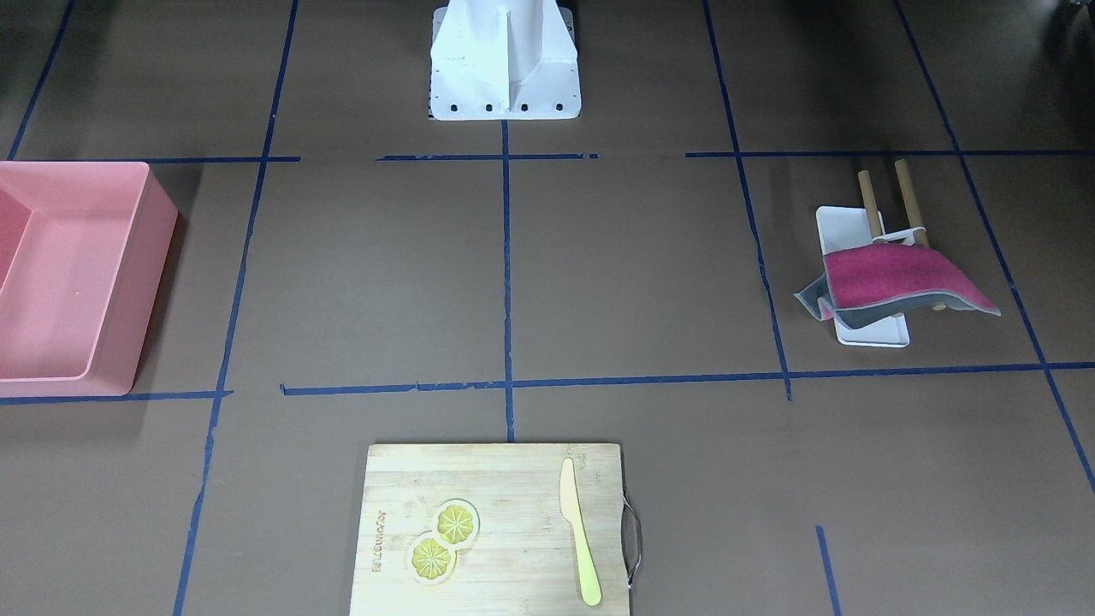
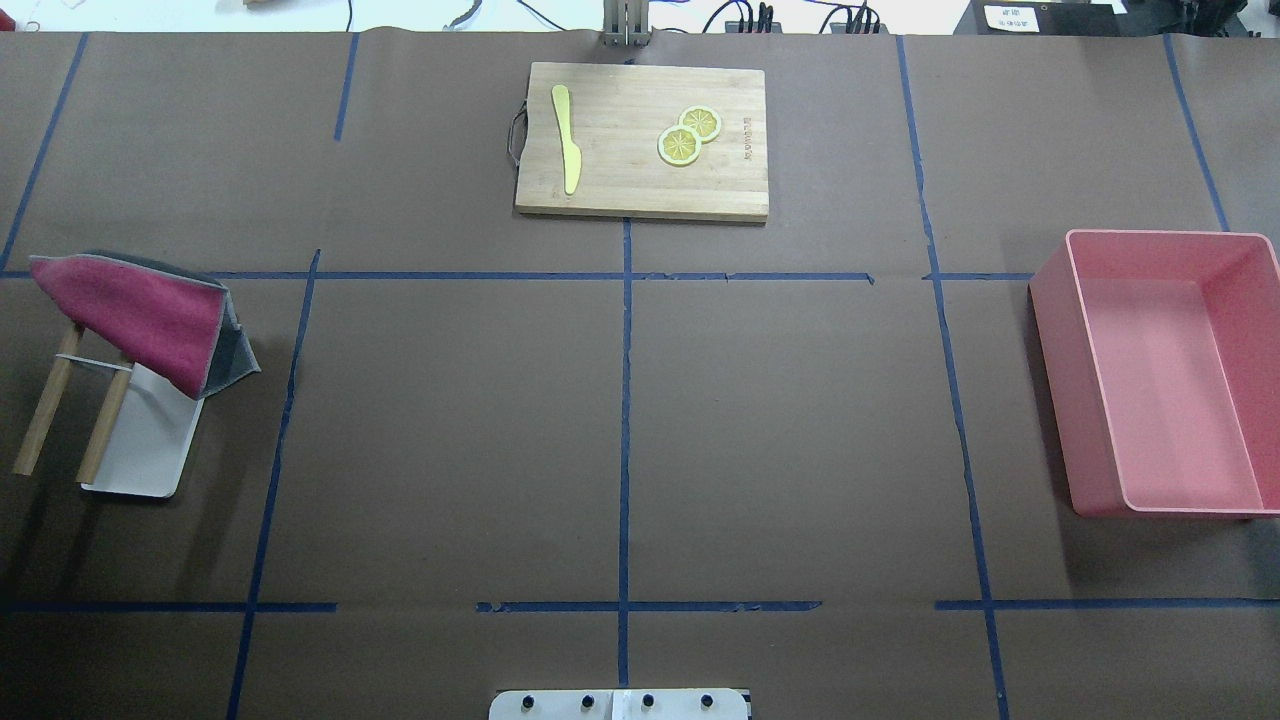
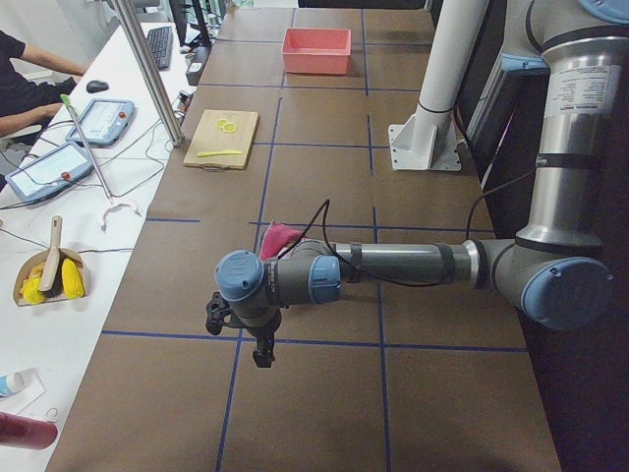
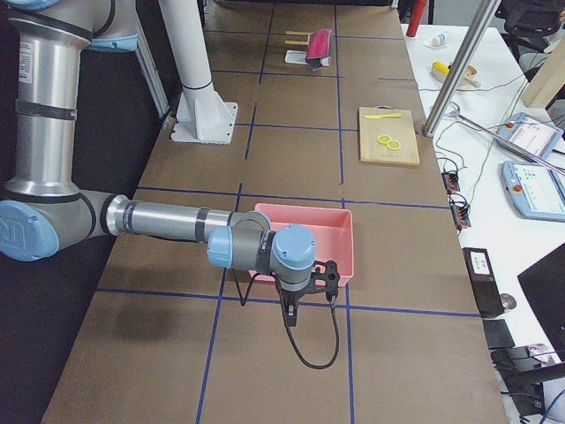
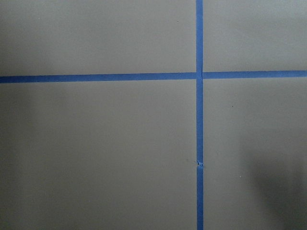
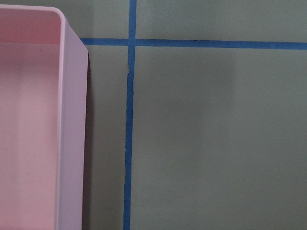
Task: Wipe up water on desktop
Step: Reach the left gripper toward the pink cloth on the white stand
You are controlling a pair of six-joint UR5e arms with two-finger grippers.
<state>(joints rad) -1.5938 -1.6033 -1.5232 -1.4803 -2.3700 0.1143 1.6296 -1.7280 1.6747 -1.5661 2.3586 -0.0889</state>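
The desktop is a dark-brown surface crossed by blue tape lines; I can make out no water on it in any view. A magenta and grey cloth hangs over a small rack with two wooden rods at the robot's left end, also seen as the cloth. My left gripper hangs over bare desktop nearer than the cloth; whether it is open or shut, I cannot tell. My right gripper hovers by the pink bin's near corner; I cannot tell its state either.
A pink bin stands at the robot's right end. A bamboo cutting board at the far edge carries two lemon slices and a yellow knife. A person sits at the side bench.
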